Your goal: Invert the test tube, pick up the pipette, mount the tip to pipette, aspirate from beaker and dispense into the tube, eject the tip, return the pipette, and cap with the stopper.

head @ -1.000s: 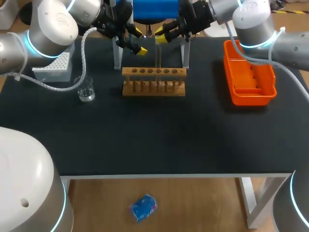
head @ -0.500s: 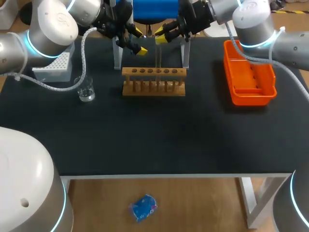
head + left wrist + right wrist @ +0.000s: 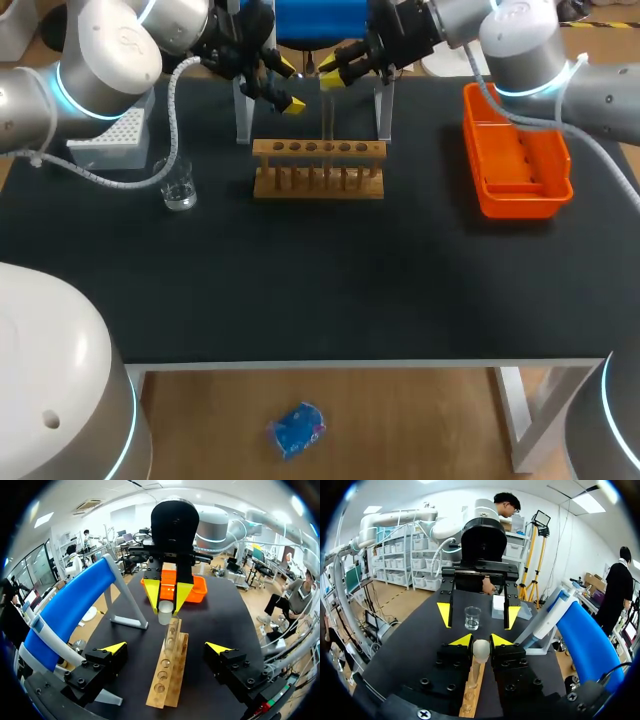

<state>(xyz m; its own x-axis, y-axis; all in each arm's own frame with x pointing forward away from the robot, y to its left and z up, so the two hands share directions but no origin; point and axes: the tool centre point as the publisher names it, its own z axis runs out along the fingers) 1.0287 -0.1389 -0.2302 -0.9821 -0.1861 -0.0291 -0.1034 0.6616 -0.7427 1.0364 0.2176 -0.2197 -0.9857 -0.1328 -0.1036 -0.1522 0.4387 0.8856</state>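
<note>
The right gripper (image 3: 481, 641) is grasping the top of the test tube (image 3: 481, 651), which is standing upright at the wooden rack (image 3: 318, 168) near the table's far edge. The left gripper (image 3: 170, 649) is hovering just beside the rack, facing the tube, with its fingers spread wide and holding nothing.

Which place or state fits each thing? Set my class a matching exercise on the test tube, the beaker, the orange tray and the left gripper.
Things:
1. test tube
2. beaker
3. orange tray
4. left gripper

Places or states:
A. fingers apart, holding nothing
B. far to the robot's right
C. clamped between the fingers of the right gripper
D. beside the white tip box, to the robot's left

Pairs: 1-C, 2-D, 3-B, 4-A.
</note>
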